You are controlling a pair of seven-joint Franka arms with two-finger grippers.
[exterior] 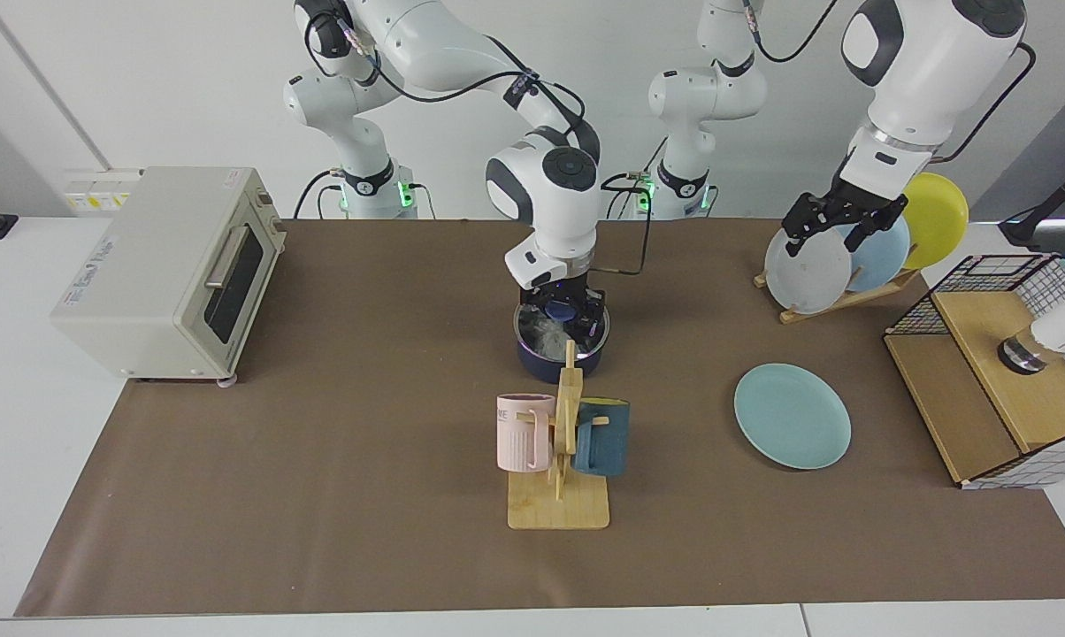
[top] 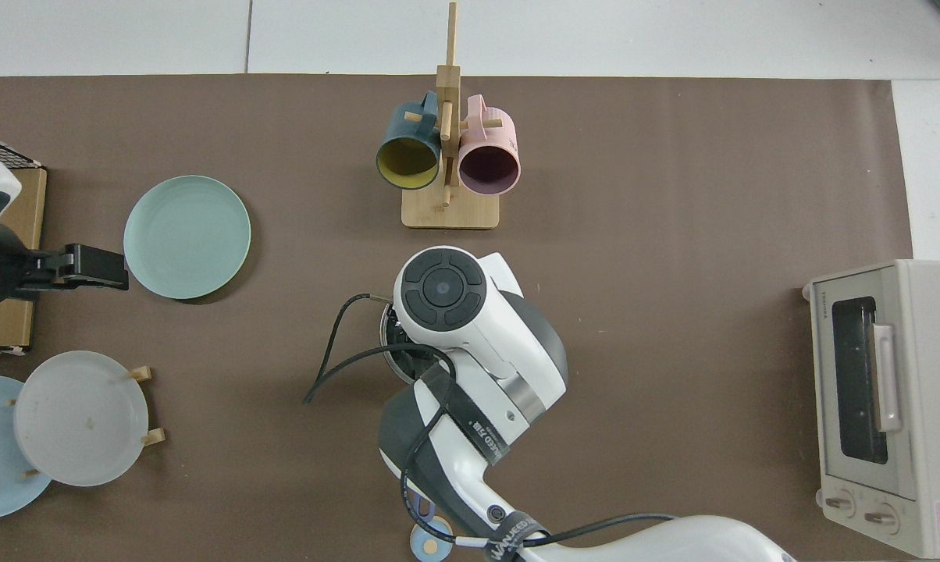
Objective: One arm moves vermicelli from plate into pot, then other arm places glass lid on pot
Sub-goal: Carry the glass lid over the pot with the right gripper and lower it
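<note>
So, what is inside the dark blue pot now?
Through the glass lid on the pot, whitish vermicelli shows. The right gripper at the knob and the mug stand cover the rest.

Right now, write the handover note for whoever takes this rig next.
Right end effector: down at the lid's blue knob; its grip on the knob is hard to judge from here.
Left end effector: open, waiting above the racked plates.
Pot: mid-table behind the mug stand, noodles visible inside under the glass lid.
Green plate: bare.
Done: noodles moved into the pot, lid apparently seated.
Left: confirm the lid sits flat, free the knob, lift the right arm away.
</note>
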